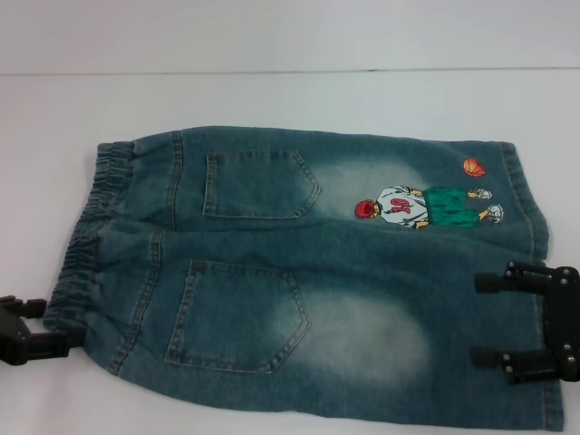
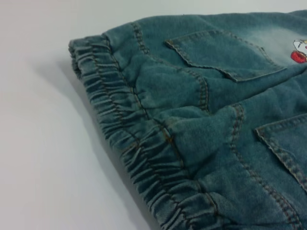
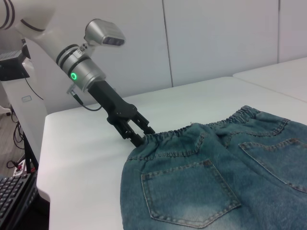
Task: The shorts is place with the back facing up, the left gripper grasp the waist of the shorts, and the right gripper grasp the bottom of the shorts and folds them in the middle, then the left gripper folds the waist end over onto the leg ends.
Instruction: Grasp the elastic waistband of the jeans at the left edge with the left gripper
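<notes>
The blue denim shorts (image 1: pixel 299 272) lie flat with the back pockets up. The elastic waist (image 1: pixel 86 236) is at the left and the leg ends (image 1: pixel 530 227) are at the right. My left gripper (image 1: pixel 36 326) sits at the near corner of the waist, open, with its fingertips right at the band's edge. The right wrist view shows the left gripper (image 3: pixel 140 133) touching the gathered waistband (image 3: pixel 192 129). My right gripper (image 1: pixel 485 319) hovers open over the near leg's hem. The left wrist view shows the waistband (image 2: pixel 129 124) close up.
The shorts rest on a white table (image 1: pixel 272 100) with bare surface beyond them and to the left. A cartoon basketball-player patch (image 1: pixel 426 207) is on the far leg. A second white table (image 3: pixel 273 72) stands behind in the right wrist view.
</notes>
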`<state>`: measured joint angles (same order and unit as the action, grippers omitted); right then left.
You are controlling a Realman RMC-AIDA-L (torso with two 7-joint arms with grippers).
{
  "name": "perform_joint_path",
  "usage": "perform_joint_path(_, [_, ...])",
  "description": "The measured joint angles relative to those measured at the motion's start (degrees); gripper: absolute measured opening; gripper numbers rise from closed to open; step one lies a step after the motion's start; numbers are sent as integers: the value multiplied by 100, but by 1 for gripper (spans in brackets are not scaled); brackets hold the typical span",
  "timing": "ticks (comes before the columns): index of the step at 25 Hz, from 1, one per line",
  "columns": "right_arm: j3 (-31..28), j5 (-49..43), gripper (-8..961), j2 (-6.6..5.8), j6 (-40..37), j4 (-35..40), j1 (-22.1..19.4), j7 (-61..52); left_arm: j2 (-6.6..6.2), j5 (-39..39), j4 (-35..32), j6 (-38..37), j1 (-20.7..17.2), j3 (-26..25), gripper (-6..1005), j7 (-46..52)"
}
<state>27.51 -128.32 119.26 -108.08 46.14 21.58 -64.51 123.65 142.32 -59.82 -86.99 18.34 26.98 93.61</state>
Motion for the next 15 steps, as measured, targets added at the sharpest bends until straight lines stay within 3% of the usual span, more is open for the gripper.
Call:
perform_joint_path(9, [0, -9, 945, 6, 39, 0, 9, 0, -17, 30, 61, 27, 39, 9, 764, 1])
perform_joint_path(15, [0, -16, 945, 9, 41, 0, 15, 0, -22, 38, 129, -4, 97, 11, 644, -23])
